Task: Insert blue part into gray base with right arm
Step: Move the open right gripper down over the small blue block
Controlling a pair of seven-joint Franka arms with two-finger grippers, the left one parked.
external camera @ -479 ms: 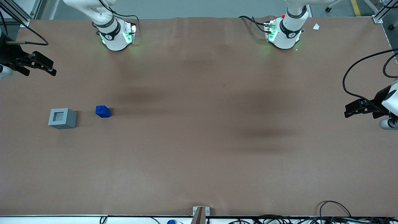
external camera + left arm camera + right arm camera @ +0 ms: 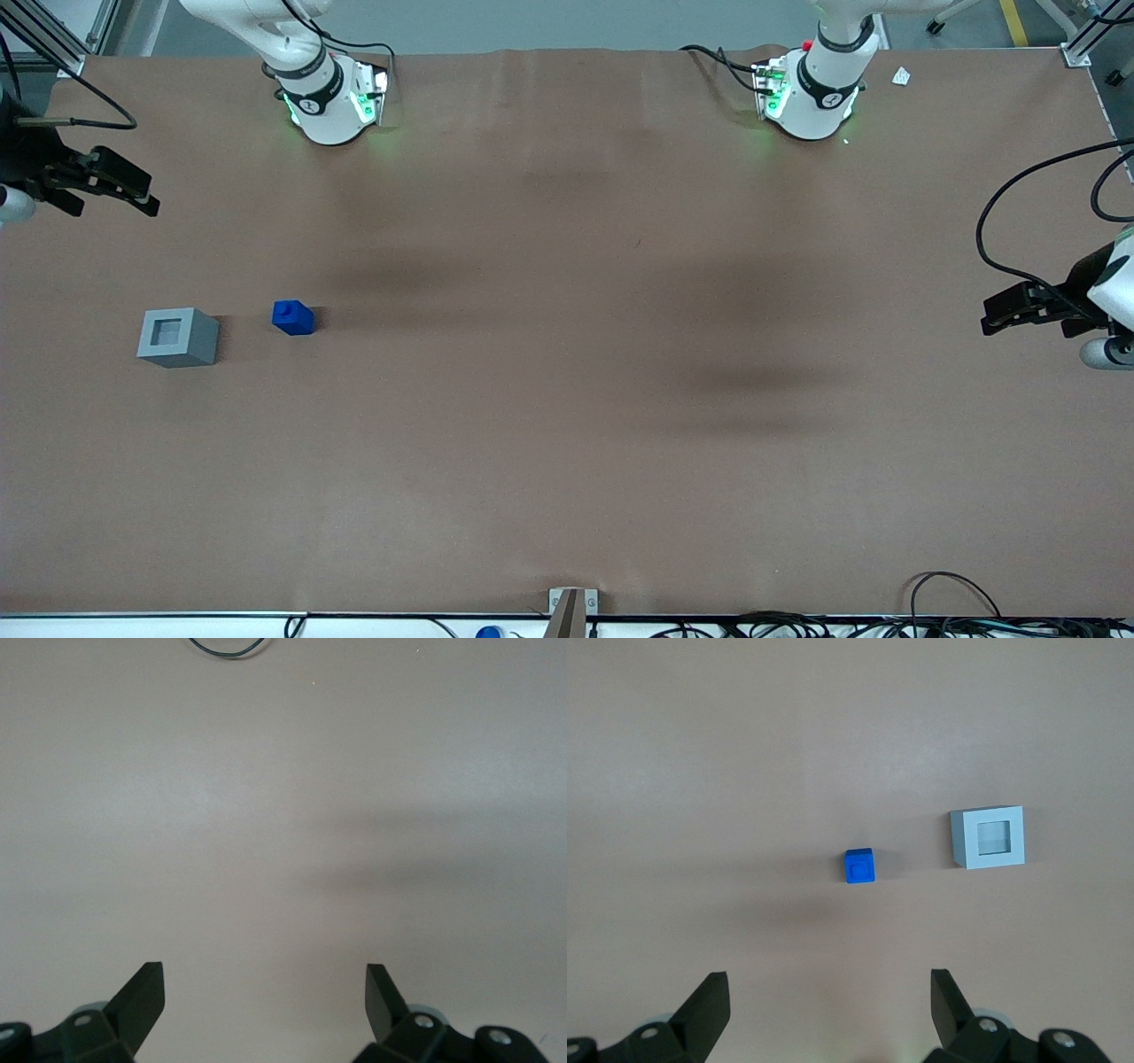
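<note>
The pincer (image 2: 828, 1005) hangs spread and empty, high above the blue part (image 2: 859, 865) beside the gray base (image 2: 989, 837) on the desk (image 2: 567, 399).

The table (image 2: 567, 399), covered in a plain brown sheet, carries the gray base (image 2: 178, 337) toward the working arm's end, recess facing up. The blue part (image 2: 292, 317) stands near it at about its 2 o'clock, stub upward, apart from it. The right arm's gripper (image 2: 146, 198) hangs above the table, fingers spread, holding nothing.
</note>
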